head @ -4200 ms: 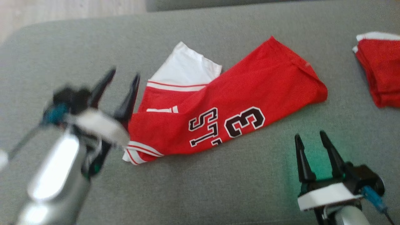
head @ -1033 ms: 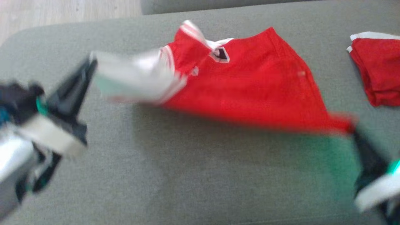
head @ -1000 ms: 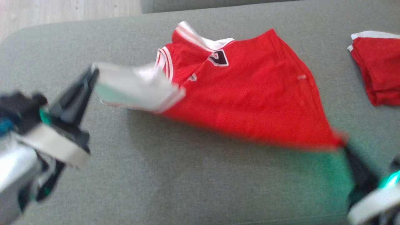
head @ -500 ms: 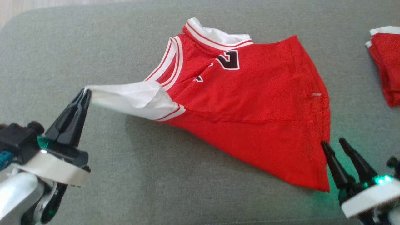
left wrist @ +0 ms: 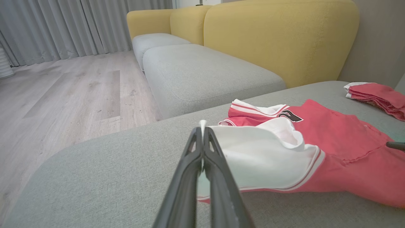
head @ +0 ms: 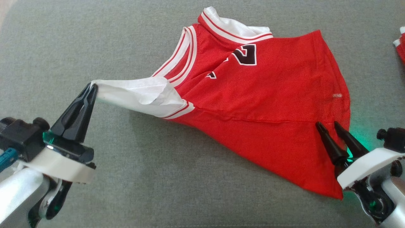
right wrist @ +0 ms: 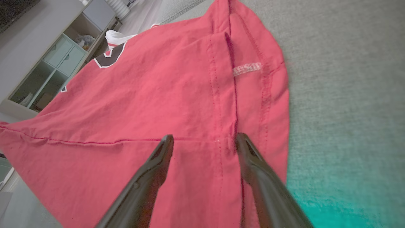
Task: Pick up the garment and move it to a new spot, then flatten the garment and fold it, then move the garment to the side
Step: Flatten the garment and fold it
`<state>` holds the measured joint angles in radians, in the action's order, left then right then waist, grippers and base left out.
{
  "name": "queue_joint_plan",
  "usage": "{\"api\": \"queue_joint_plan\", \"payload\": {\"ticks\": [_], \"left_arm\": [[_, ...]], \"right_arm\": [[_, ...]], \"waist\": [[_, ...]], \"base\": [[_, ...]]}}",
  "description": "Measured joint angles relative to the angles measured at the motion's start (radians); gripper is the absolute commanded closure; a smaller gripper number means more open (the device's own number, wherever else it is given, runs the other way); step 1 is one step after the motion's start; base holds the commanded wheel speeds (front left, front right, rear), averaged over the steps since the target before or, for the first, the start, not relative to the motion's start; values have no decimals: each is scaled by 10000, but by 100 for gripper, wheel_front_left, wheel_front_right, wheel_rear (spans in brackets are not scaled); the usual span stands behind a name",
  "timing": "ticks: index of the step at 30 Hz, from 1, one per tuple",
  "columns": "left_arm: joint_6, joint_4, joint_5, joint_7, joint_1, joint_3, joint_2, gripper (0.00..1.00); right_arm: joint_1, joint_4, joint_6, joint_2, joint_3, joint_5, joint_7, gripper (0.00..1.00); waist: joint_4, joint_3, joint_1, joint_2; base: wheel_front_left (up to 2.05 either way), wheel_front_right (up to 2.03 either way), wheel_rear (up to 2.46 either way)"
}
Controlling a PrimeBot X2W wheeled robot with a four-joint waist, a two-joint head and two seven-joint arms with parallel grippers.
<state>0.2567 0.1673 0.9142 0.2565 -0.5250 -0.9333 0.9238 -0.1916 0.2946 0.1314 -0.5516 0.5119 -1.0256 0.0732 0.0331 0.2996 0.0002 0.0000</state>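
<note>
The red jersey [head: 269,104] lies spread on the grey sofa cushion [head: 63,47], number side up, with its collar toward the far edge and its hem toward the robot's right. The left pincer [head: 94,87] is pressed together on the tip of the jersey's white panel [head: 139,95], which is drawn out taut to the left, lifted a little off the cushion. The right pincer [head: 327,124] stands spread with nothing between its 2 fingers, poised over the red cloth near the hem corner, close to the side seam and its small label [right wrist: 247,68]; whether the fingertips touch the cloth cannot be told. A second red garment [left wrist: 376,95], folded, rests well apart at the cushion's far right
</note>
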Motion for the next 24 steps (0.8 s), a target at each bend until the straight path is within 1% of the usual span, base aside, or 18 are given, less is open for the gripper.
{"api": "queue_joint_plan", "payload": {"ticks": [8,13,14,15,16,18,20,22,24], "left_arm": [[-29,-65,-90,2,-15,-2,-178,100],[-102,-125,-92,2,-15,-4,-180,100],[-102,-144,-92,0,-15,-4,-180,100],[-102,-174,-92,2,-16,-6,-182,100],[-102,-190,-92,0,-17,-8,-190,100],[-104,-205,-92,0,-17,-12,-207,100],[-105,-242,-92,0,-17,-21,-240,100],[-107,-274,-92,0,-17,-29,-268,100],[-115,-311,-92,0,-17,-31,-282,100]], "right_arm": [[-595,729,0,-299,596,-550,481,0],[-744,834,0,-449,1005,-865,602,0],[-788,848,0,-497,1089,-930,606,5],[-849,890,0,-541,1191,-978,627,20],[-877,911,0,-562,1267,-1030,652,31],[-875,965,0,-575,1429,-1147,711,43],[-876,989,0,-600,1593,-1244,769,58],[-876,1011,0,-621,1707,-1386,821,63],[-876,1028,0,-662,1843,-1480,857,71]], "waist": [[94,20,-1,0],[131,-18,-1,0],[134,-27,-1,0],[134,-42,-1,0],[136,-60,-1,0],[147,-86,-2,0],[159,-119,-1,0],[170,-163,-2,0],[182,-207,-2,0]], "base": [[0,0,0],[0,0,0],[0,0,0],[0,0,0],[0,0,0],[0,0,0],[0,0,0],[0,0,0],[0,0,0]]}}
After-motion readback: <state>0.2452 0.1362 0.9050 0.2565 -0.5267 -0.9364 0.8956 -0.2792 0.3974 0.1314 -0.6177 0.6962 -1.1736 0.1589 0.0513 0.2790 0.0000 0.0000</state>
